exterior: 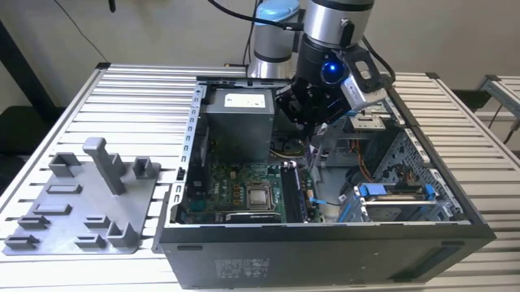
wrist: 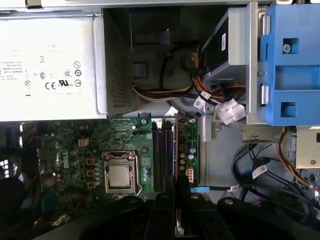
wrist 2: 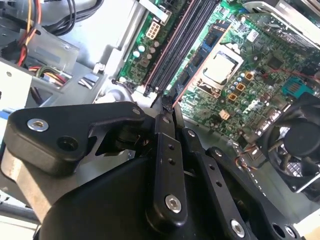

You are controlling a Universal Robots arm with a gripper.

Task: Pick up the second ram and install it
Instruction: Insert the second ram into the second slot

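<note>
I see the ram as a thin dark strip held upright under the gripper, its lower end just above the slots at the motherboard's edge nearest the drive cage. In the second wrist view the gripper has its jaws pinched on the strip's narrow top edge, with the slots running away beneath it. In the first wrist view the gripper sits over the near end of the slots. I count about four slots there, side by side; whether any is already filled I cannot tell.

One case lies open on the table, near its front edge. One processor socket sits mid-board, one power supply fills the case's far corner, and one fan shows in the second wrist view.

One grey tray lies beside the case, at the table's edge on the exterior view's left.

The arm comes down from the table's far edge, wrist pointing steeply down into the case.
</note>
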